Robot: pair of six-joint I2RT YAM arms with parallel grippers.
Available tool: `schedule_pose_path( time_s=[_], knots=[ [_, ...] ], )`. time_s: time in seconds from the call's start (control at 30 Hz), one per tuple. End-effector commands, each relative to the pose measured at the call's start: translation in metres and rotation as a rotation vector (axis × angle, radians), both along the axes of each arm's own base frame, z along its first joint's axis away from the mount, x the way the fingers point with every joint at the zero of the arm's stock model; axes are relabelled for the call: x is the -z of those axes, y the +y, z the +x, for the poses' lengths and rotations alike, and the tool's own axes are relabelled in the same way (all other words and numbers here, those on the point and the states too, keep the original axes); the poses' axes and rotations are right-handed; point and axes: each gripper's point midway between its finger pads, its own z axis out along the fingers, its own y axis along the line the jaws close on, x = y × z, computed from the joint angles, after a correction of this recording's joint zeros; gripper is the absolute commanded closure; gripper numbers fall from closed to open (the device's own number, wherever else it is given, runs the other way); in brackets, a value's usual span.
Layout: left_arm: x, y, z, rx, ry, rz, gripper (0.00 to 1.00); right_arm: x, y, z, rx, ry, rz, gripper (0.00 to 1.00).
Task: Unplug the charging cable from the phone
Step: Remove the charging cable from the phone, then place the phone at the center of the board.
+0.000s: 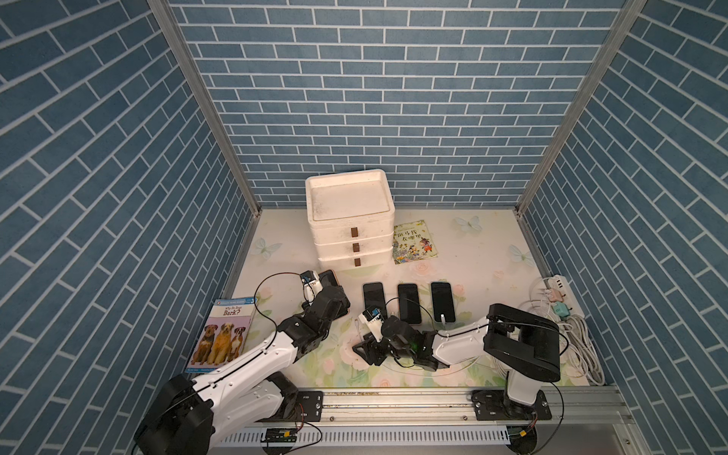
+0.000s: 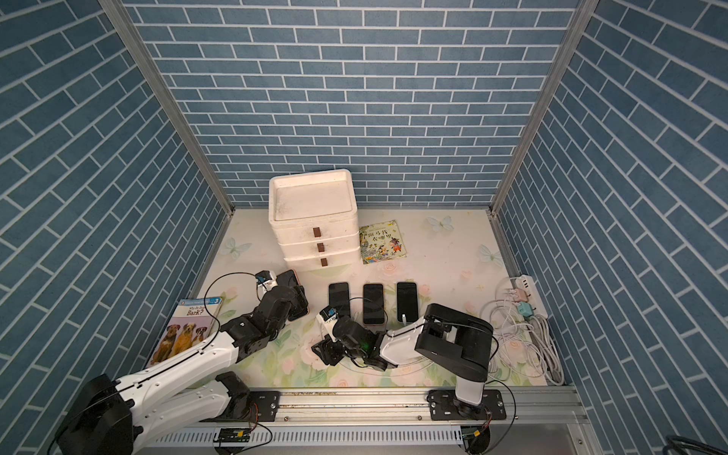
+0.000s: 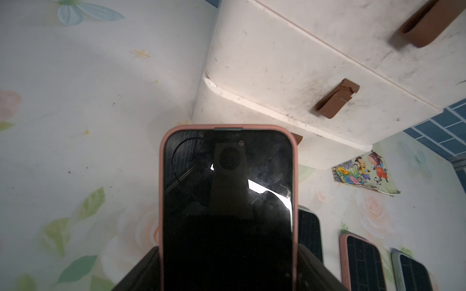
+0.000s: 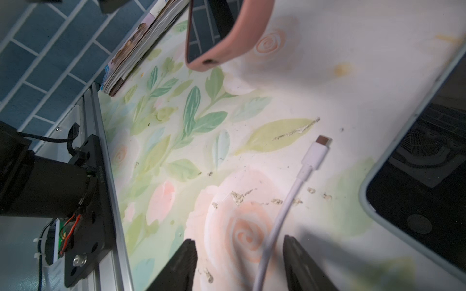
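Observation:
A phone [image 3: 228, 201] in a pink case sits between the fingers of my left gripper [image 3: 228, 252], which is shut on its two long sides. In both top views that phone [image 1: 330, 277] [image 2: 287, 277] is in front of the drawer unit, mostly hidden under the left gripper [image 1: 325, 289]. In the right wrist view the phone's lower end [image 4: 227, 37] hangs above the table with its port empty. The white charging cable [image 4: 285, 209] lies loose on the table, its plug [image 4: 316, 151] free. My right gripper [image 4: 239, 264] [image 1: 360, 346] is open, a finger on either side of the cable.
Three more phones [image 1: 373, 297] [image 1: 409, 303] [image 1: 442, 301] lie in a row; the rightmost has no cable plugged in. A white drawer unit [image 1: 350, 220] stands behind. Books [image 1: 222, 335] [image 1: 414, 242] lie left and back. A power strip [image 1: 559, 295] with coiled cables [image 1: 583, 338] sits at the right.

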Motion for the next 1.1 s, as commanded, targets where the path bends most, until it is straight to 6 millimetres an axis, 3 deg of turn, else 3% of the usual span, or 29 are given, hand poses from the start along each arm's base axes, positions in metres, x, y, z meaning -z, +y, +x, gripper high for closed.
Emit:
schedule_pose_path(
  time_s=[0.0, 0.3, 0.43, 0.57, 0.7, 0.87, 1.07],
  knots=[
    [-0.010, 0.007, 0.002, -0.017, -0.014, 0.045, 1.00, 0.006, -0.002, 0.006, 0.028, 0.008, -0.010, 0.36],
    [-0.001, 0.002, 0.009, 0.021, 0.058, 0.141, 1.00, 0.020, 0.010, -0.025, -0.122, 0.078, -0.018, 0.37],
    [0.011, -0.008, 0.015, 0.059, 0.101, 0.157, 1.00, 0.019, 0.014, -0.042, -0.211, 0.094, -0.014, 0.37],
    [0.025, -0.019, 0.021, 0.101, 0.141, 0.169, 1.00, 0.015, 0.013, -0.047, -0.241, 0.089, -0.007, 0.37],
    [0.042, -0.025, 0.023, 0.122, 0.181, 0.183, 1.00, 0.006, -0.002, -0.020, -0.108, 0.020, -0.022, 0.34],
    [0.061, -0.029, 0.023, 0.146, 0.222, 0.201, 1.00, -0.051, -0.037, 0.020, 0.098, -0.075, 0.089, 0.24],
    [0.072, -0.028, 0.021, 0.160, 0.252, 0.231, 1.00, -0.098, -0.097, 0.060, 0.328, -0.146, 0.154, 0.19]
  ],
)
